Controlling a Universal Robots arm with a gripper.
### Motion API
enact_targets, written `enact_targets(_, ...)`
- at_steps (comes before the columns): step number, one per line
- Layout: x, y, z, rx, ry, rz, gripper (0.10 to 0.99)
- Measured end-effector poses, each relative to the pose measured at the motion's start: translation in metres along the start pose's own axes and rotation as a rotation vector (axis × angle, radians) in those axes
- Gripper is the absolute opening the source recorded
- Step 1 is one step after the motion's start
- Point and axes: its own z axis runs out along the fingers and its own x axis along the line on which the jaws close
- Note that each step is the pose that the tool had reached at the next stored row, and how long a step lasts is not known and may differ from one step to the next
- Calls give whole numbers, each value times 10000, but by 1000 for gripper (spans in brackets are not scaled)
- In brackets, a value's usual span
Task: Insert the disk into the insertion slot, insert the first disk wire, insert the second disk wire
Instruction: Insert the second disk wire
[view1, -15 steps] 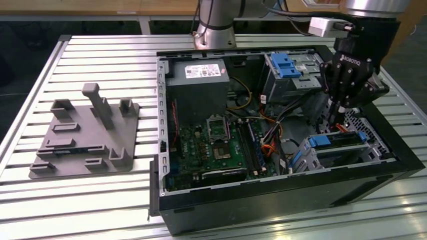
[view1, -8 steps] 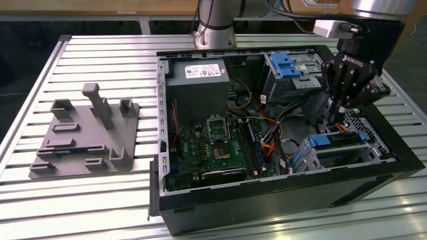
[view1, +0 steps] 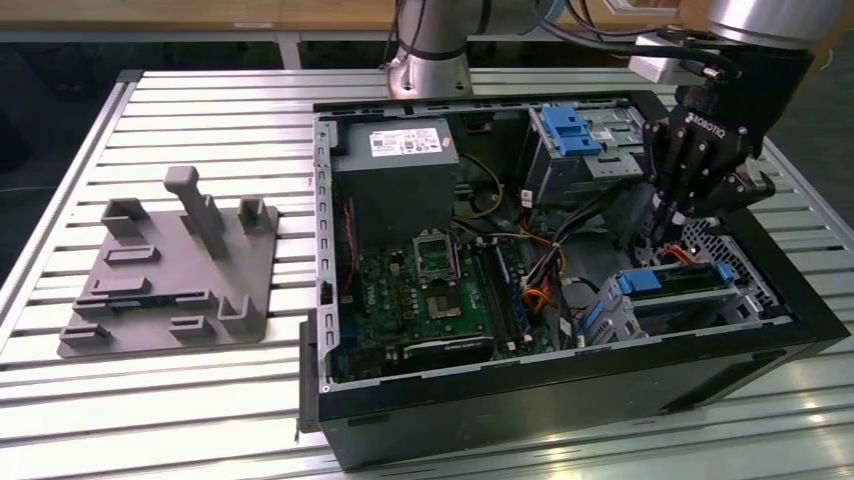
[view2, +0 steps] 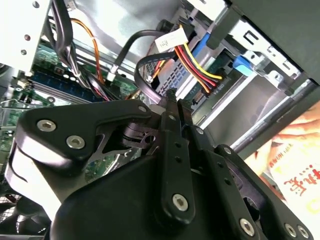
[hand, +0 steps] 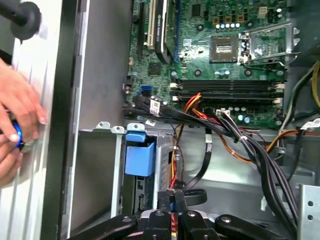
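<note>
Gripper (hand: 172, 196): black fingers drawn together, pinched on the end of a black wire (hand: 194, 196) that loops away from the tips in both wrist views.
Arm pose: reaches down from the exterior view's upper right into the open computer case (view1: 561, 400), gripper (view1: 667, 228) pointing down inside the case.
Disk (view1: 671, 282): one, blue bracket showing, sits in the insertion slot (view1: 621, 305) at the case's near corner on the exterior view's right.
Disk vs gripper: just beside and below the fingertips, apart from them.
Wire bundle (view2: 197, 65): one, red, yellow and black, runs to a connector near the fingertips.
Drive cages: two, counting the taller cage (view1: 607, 150) with its blue latch.
Person's hands (hand: 22, 107): two, outside the case wall, around a small blue object.
Grey fixture plate (view1: 174, 290): one, on the slatted table (view1: 200, 110), well apart from the case.
</note>
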Motion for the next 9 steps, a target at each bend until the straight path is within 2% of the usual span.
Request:
enact_targets(6,51,2,12,42,-459,-18,153)
enact_targets(9,73,-19,4,55,-594,-24,153)
